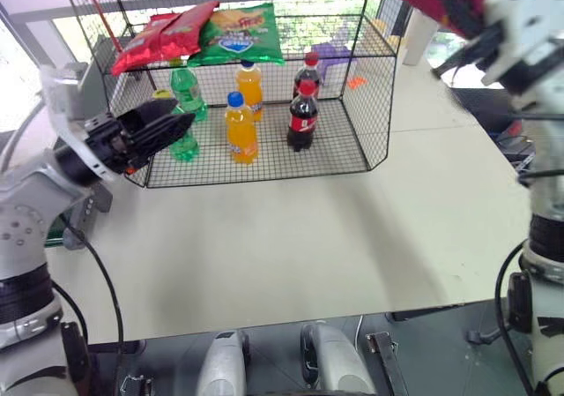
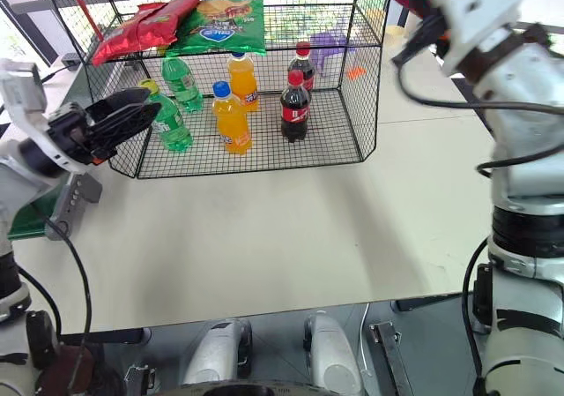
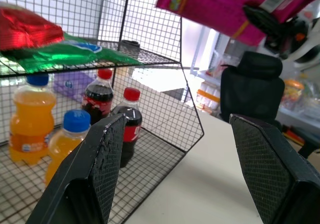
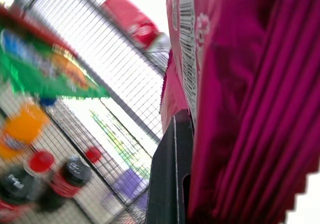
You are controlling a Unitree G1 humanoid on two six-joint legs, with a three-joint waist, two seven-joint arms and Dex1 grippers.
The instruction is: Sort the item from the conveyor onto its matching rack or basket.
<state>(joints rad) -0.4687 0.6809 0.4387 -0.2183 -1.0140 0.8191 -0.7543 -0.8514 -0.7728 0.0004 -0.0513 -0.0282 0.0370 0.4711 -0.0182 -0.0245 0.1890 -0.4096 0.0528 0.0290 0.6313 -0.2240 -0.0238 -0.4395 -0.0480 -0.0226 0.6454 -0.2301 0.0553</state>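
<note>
We see our right gripper (image 4: 172,184) clamped on the magenta-pink crisp bag (image 4: 250,109), held up in the air at about one o'clock in the head view, above and to the right of the black wire cage (image 1: 370,105) and apart from it. In the right wrist view one black finger (image 4: 170,174) presses flat against the bag, just below its white barcode patch (image 4: 187,44). Our left gripper (image 3: 185,169) is released, its two black fingers spread wide with nothing between them; it hovers at about nine o'clock, just in front of the cage's left corner. On the cage's upper shelf (image 1: 352,48), at eleven to twelve o'clock, lie a red crisp bag (image 1: 159,34) and a green crisp bag (image 1: 238,34), overlapping at their edges. On the lower wire floor stand two orange drink bottles (image 1: 240,130), two dark cola bottles (image 1: 302,114) and green bottles (image 1: 185,92). The cage sits on a pale table (image 1: 291,237).
</note>
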